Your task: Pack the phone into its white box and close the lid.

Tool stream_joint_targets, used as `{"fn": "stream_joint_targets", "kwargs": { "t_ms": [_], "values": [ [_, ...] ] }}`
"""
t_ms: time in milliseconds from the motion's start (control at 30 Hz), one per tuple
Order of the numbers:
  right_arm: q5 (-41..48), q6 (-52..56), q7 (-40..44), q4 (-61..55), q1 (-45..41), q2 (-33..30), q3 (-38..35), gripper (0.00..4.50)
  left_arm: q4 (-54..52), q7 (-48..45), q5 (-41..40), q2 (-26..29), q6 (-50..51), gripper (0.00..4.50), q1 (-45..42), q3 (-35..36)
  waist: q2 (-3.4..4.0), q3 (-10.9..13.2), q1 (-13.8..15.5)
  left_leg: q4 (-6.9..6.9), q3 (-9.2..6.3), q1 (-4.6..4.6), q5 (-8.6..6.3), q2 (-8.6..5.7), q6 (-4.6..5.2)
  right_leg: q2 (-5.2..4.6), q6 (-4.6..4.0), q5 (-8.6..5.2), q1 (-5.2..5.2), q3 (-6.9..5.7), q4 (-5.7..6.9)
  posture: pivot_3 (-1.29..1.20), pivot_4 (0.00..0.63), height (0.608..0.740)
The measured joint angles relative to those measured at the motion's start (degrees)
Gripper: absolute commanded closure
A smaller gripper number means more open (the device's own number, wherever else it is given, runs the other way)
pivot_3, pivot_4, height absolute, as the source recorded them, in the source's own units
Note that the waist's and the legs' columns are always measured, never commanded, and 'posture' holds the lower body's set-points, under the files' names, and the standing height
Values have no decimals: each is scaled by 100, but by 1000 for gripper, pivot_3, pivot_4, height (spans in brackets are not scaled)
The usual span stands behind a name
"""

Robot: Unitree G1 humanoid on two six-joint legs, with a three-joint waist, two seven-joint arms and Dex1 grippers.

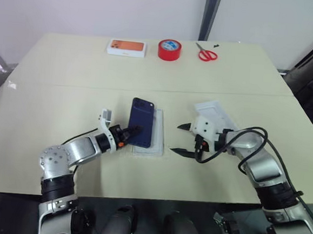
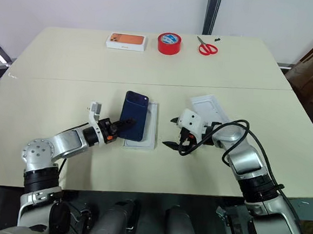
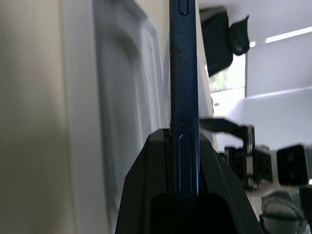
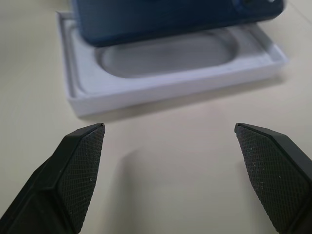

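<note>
While the left gripper [image 1: 129, 132] pinches the phone [image 1: 142, 122] by its left edge, the dark slab sits tilted over the white box [image 1: 153, 141], which lies on the table [image 1: 49, 103]. Just to the right, the right gripper [image 1: 183, 139] hangs with jaws spread wide and empty, the lid [image 1: 215, 114] behind it. An orange-printed carton [image 1: 126, 48], red tape roll [image 1: 169, 49] and scissors [image 1: 207, 54] line the far edge.

Both arms are silver-grey metal with black joint bands and round shoulder housings. The left claw [image 1: 135, 130] has black fingers and an orange spot at its wrist. The right claw [image 1: 181, 138] carries textured black fingers, a white housing, looping black cables, perhaps two.
</note>
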Motion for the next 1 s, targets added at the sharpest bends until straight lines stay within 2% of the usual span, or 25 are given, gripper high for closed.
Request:
{"fn": "stream_joint_targets", "kwargs": {
  "t_ms": [67, 133, 167, 333, 567, 1000],
  "values": [
    [-2, -70, -46, 3, 0, 10, 8, 43, -1, 51, -22, -1, -3, 4500, 46, -25, 0, 0, 9, 2, 0, 0, 0, 0, 0, 0, 0, 0, 2, 0, 0, 0, 150, 734],
    [-14, -103, -96, 3, 0, 39, 30, 0, 1, 113, -73, 6, -5, 3498, 114, -26, 0, 0, 19, 4, 0, 0, 0, -1, 0, -1, 0, 0, 3, 0, 0, 0, 150, 734],
    [-28, -114, -118, 3, -1, 67, 38, 0, 3, 129, -95, 9, -5, 3187, 120, -30, -1, 1, 22, 3, 0, 0, 0, -1, 0, -1, 0, 0, 3, -1, 0, 0, 150, 734],
    [-101, -218, -171, 77, -26, 148, 88, 0, -111, 93, -400, 143, 5, 703, 98, -144, -1, 0, 41, 10, -1, 2, 0, -3, 0, -2, 0, 0, 11, -2, -1, 0, 150, 734],
    [-186, -305, -229, 215, -115, 225, 92, 0, -206, 168, -625, 425, 6, 703, 86, -376, 1, -1, 22, 6, -1, 3, 0, -2, 0, -2, 0, 0, 8, -1, -1, 0, 150, 734],
    [-225, -355, -300, 262, -141, 353, 194, 0, -549, 89, -554, 1090, -7, 703, 22, -978, 1, -1, 26, 7, -1, 3, 1, -3, 0, -2, 0, 0, 9, -1, -1, 0, 150, 734]
  ]
}}
